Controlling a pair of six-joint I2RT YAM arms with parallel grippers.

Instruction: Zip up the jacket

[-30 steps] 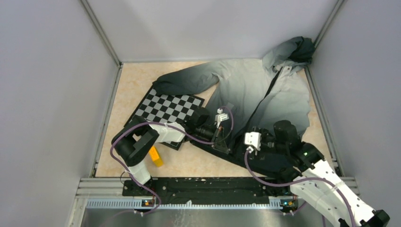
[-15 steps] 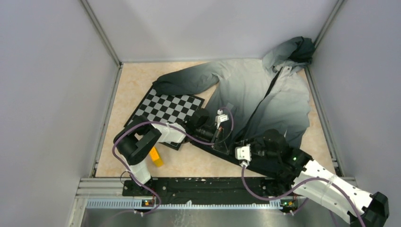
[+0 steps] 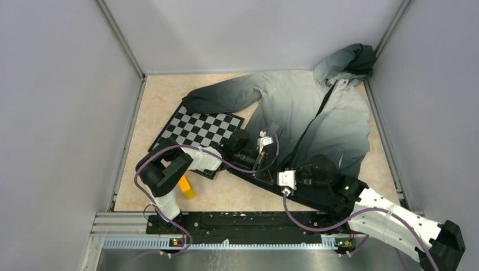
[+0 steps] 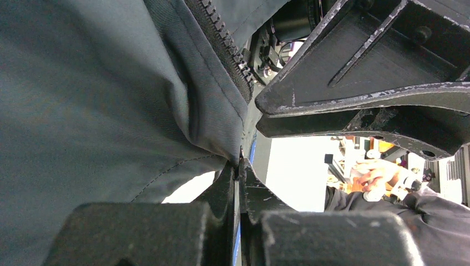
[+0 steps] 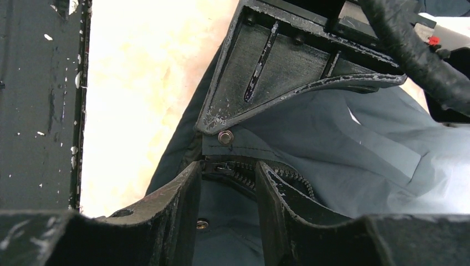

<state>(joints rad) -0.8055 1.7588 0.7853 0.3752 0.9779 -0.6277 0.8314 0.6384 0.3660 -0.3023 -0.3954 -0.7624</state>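
Observation:
The jacket (image 3: pixel 316 116) lies spread at the back right, pale grey in the middle and black at the hem. My left gripper (image 4: pixel 239 162) is shut on the dark hem edge beside the zipper teeth (image 4: pixel 224 41); in the top view the left gripper (image 3: pixel 261 168) is at the jacket's near corner. My right gripper (image 5: pixel 227 169) is right next to it, its jaws apart on either side of the zipper slider (image 5: pixel 220 166), without clamping it. Seen from above, the right gripper (image 3: pixel 275 179) sits over the black hem.
A black-and-white checkerboard (image 3: pixel 202 129) lies left of the jacket, partly under the left arm. A yellow block (image 3: pixel 186 187) sits near the left arm's base. Grey walls close in the table, and a black rail (image 3: pixel 237 223) runs along the near edge.
The right arm has swung left toward the left gripper, and its jaws have narrowed around the zipper's lower end. The left gripper has kept its hold and place.

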